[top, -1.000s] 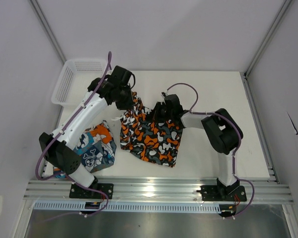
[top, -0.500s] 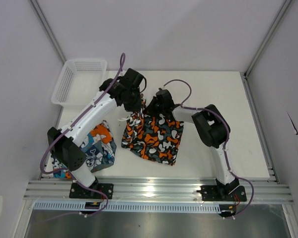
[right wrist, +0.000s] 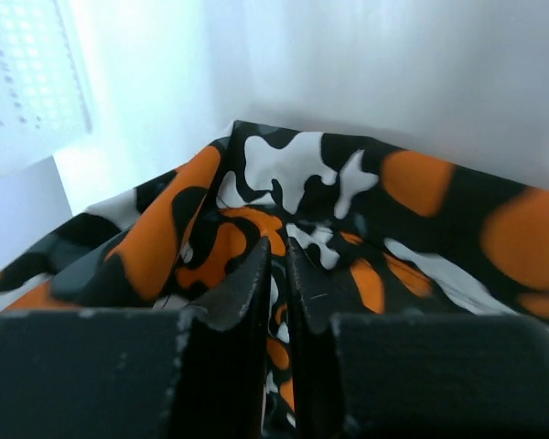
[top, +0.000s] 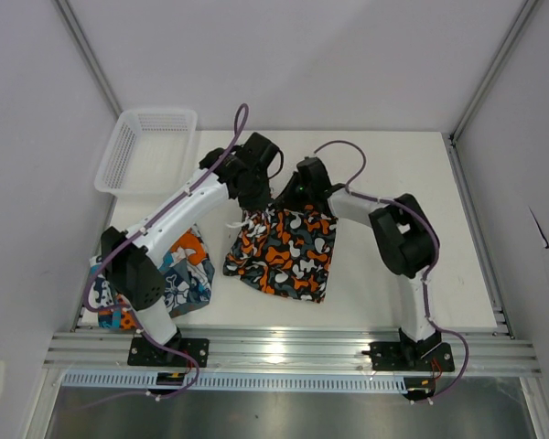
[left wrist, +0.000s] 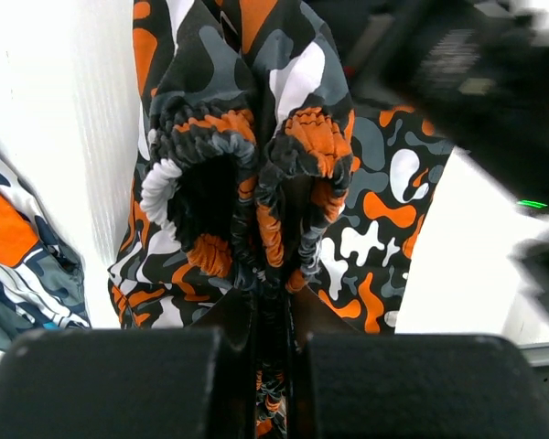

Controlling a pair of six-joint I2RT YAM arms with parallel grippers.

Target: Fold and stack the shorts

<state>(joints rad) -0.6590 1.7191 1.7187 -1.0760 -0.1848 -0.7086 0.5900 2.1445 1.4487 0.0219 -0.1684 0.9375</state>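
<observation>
The camouflage shorts (top: 282,254) lie partly folded at mid-table, their far edge lifted by both grippers. My left gripper (top: 254,199) is shut on the bunched elastic waistband (left wrist: 256,183); in the left wrist view the gripper (left wrist: 273,294) pinches the gathered cloth. My right gripper (top: 294,198) holds the same far edge just to the right. In the right wrist view its gripper (right wrist: 278,254) shows jaws a thin slit apart with the camouflage shorts (right wrist: 284,183) caught in the slit. The skull-print shorts (top: 178,272) lie folded at the front left, also seen as skull-print shorts (left wrist: 18,256).
A white mesh basket (top: 146,146) stands at the back left corner, and the basket (right wrist: 27,82) shows blurred in the right wrist view. The left arm reaches over the skull-print pair. Bare white table (top: 412,265) extends to the right.
The left gripper carried the lifted edge of the camouflage shorts rightward and toward the front, while the right gripper moved toward the back. The raised flap has come down flatter. The right jaws have parted slightly.
</observation>
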